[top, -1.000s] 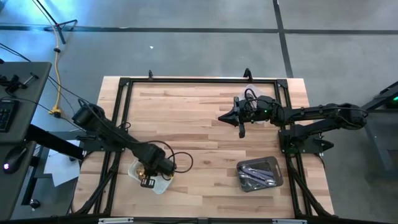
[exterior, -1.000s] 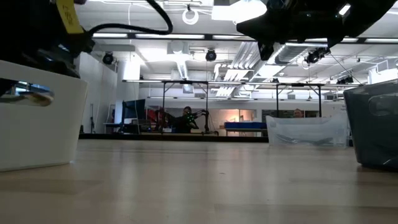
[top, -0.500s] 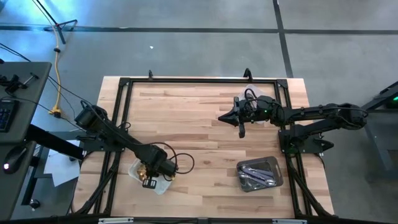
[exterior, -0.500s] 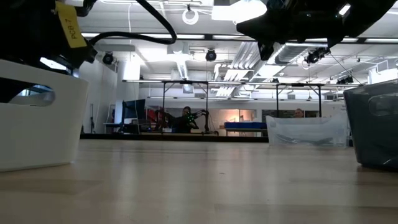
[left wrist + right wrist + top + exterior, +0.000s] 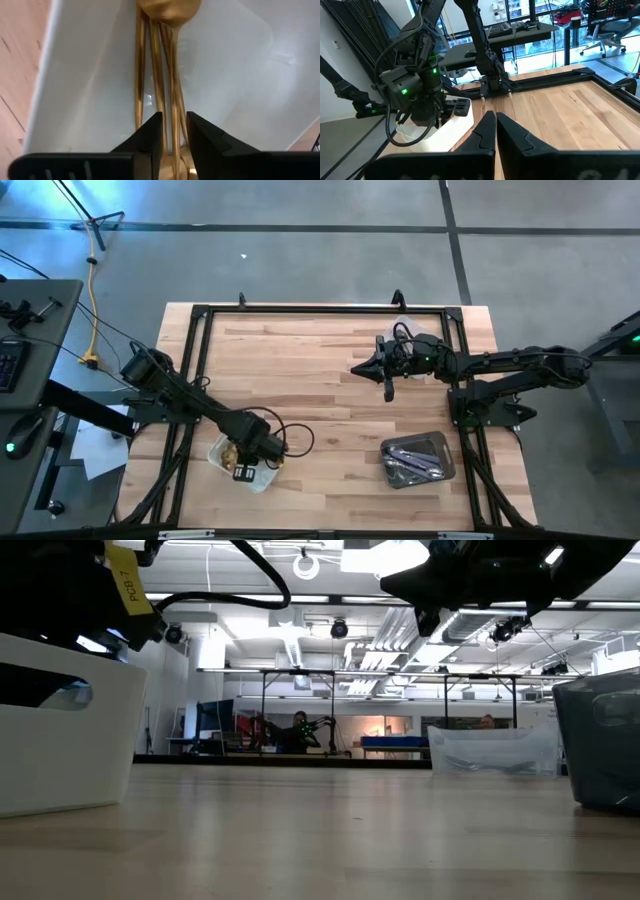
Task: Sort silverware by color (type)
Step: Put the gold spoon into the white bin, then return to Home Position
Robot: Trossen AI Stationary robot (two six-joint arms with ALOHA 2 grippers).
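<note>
Left gripper (image 5: 174, 137) sat inside white tray (image 5: 222, 454), lower left of the high view, jaws slightly parted astride gold silverware (image 5: 160, 85). Right gripper (image 5: 388, 392) hovered upper right over the tabletop (image 5: 320, 370), jaws pressed together.

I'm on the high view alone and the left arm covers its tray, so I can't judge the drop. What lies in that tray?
Observer: Gold spoons lie lengthwise in the white tray.
Operator: Is the left gripper holding one?
Observer: The left gripper has a narrow gap between its fingers, and gold handles run through it; grip unclear.
Operator: And the right one?
Observer: The right gripper is shut, holding nothing, above the bare table.
</note>
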